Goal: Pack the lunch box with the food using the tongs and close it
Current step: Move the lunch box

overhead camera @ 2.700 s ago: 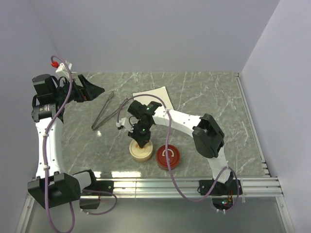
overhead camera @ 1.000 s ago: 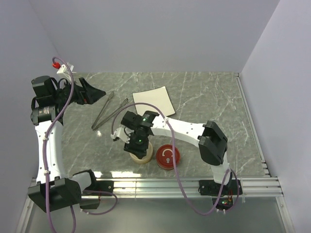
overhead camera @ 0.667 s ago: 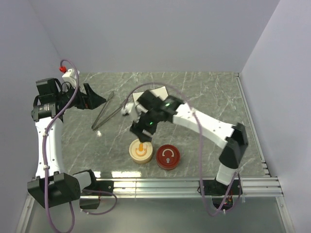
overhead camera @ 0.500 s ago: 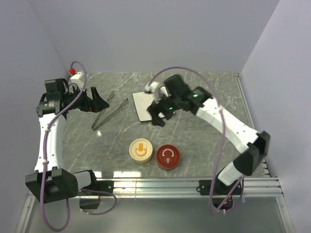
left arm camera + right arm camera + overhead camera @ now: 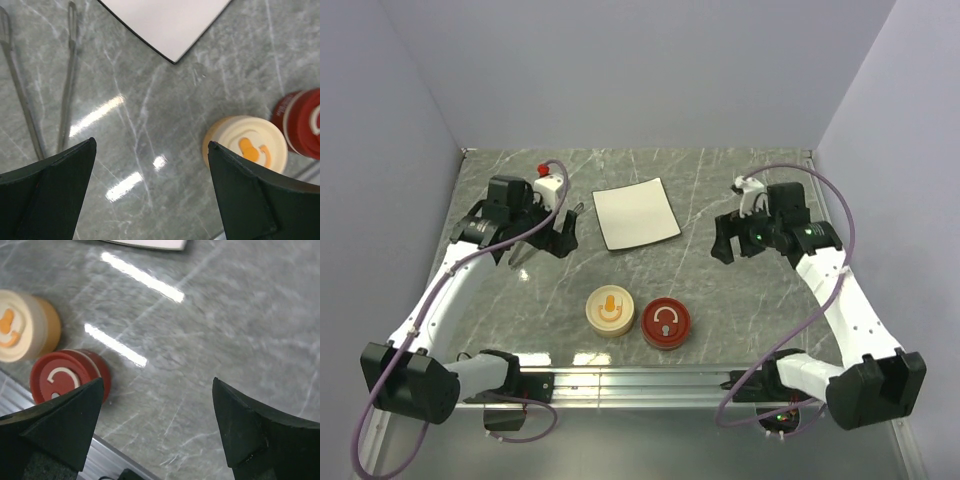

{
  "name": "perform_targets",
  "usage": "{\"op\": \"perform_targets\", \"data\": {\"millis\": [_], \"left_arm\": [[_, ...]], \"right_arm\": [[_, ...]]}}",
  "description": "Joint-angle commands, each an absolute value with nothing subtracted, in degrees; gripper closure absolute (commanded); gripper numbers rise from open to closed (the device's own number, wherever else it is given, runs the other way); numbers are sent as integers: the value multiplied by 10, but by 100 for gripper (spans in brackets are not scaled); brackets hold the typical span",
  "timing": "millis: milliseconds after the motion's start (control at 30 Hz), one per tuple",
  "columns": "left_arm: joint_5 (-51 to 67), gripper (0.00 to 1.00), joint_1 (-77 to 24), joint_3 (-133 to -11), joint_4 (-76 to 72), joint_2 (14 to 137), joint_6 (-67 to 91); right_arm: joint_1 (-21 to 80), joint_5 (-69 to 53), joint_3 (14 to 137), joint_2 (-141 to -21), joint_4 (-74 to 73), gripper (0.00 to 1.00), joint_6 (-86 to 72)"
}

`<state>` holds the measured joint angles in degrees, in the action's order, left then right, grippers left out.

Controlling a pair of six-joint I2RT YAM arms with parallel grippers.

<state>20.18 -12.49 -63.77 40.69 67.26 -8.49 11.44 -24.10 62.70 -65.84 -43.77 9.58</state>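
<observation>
The silver tongs [image 5: 66,85] lie flat on the marble at the left of the left wrist view; in the top view my left arm covers most of them. My left gripper [image 5: 560,243] [image 5: 151,145] hangs open just right of them, nothing between its fingers. A round cream lunch box [image 5: 609,310] [image 5: 247,147] with an orange mark on its lid stands near the front, lid on. My right gripper [image 5: 724,249] [image 5: 156,385] is open and empty over bare marble at the right. No food shows anywhere.
A red round tub [image 5: 666,323] [image 5: 62,377] with a white mark stands just right of the cream one. A bare white square plate [image 5: 637,213] lies at the back middle. A metal rail [image 5: 720,378] runs along the front edge.
My right gripper has come away from the cream box, opened wide and swung away to the right. My left arm has moved right and now stands over the tongs.
</observation>
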Motion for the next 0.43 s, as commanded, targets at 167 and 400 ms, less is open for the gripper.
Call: {"op": "perform_targets", "data": {"millis": [167,400], "left_arm": [[106,1,-158,-605,304,693,-45],[107,0,-161,-583,274,663,-41]], "right_arm": [[79,-163,534,-581,-346,4,7],[80,-173,533,-565,-353,3,10]]}}
